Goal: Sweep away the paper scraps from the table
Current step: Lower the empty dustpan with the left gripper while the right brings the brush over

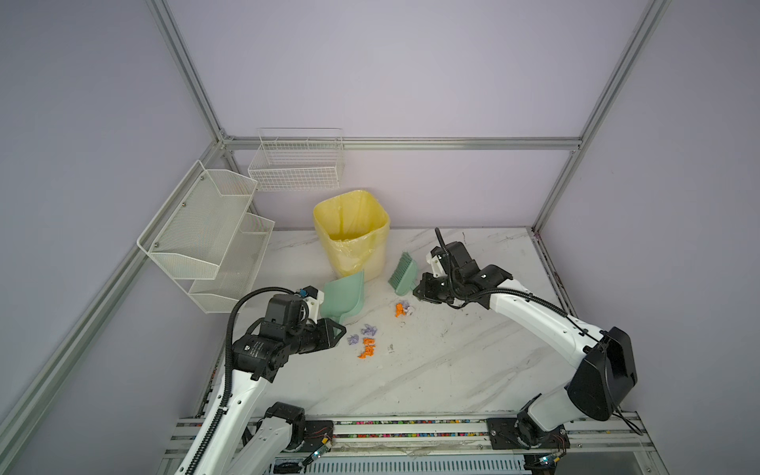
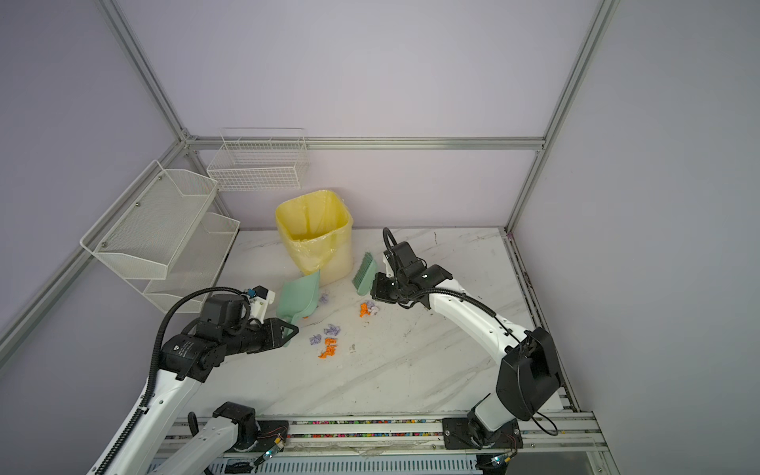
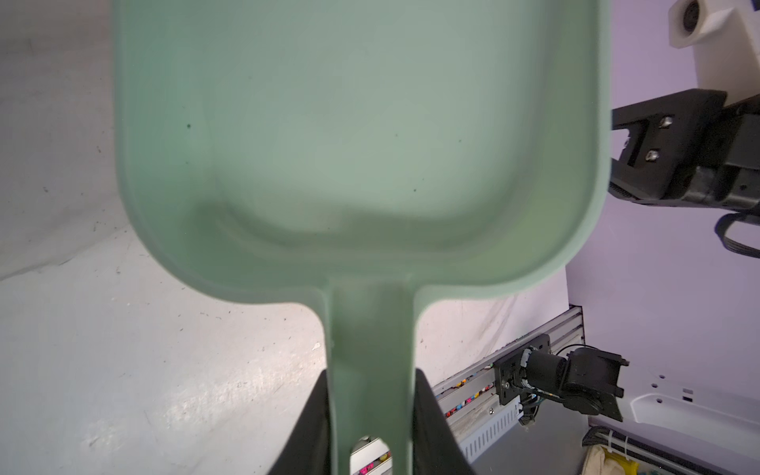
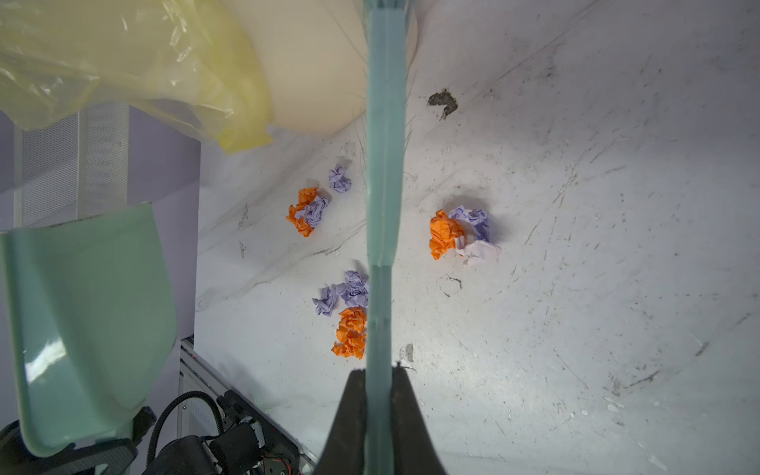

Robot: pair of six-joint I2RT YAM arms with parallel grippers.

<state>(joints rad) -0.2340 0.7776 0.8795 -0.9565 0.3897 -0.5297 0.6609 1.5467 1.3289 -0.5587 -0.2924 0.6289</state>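
Orange and lilac paper scraps lie on the white marble table point(image 1: 452, 370) in small heaps: one point(image 1: 404, 307) point(image 2: 369, 308) point(image 4: 460, 234) near the brush, another point(image 1: 366, 341) point(image 2: 329, 345) point(image 4: 347, 316) nearer the front, and a third point(image 2: 324, 298) point(image 4: 308, 207) beside the dustpan. My left gripper point(image 1: 335, 327) point(image 2: 288, 329) point(image 3: 370, 411) is shut on the handle of the green dustpan point(image 1: 343, 298) point(image 2: 298, 298) point(image 3: 362, 144) point(image 4: 86, 320), left of the scraps. My right gripper point(image 1: 417, 286) point(image 2: 374, 286) point(image 4: 378, 390) is shut on a green brush point(image 1: 404, 273) point(image 2: 364, 273) point(image 4: 384, 164) behind the scraps.
A yellow-lined bin point(image 1: 351, 234) point(image 2: 314, 234) point(image 4: 164, 61) stands at the back, just behind dustpan and brush. A white mesh rack point(image 1: 205, 234) hangs at the left wall and a wire basket point(image 1: 296, 164) at the back wall. Aluminium rails point(image 1: 411, 427) edge the table front.
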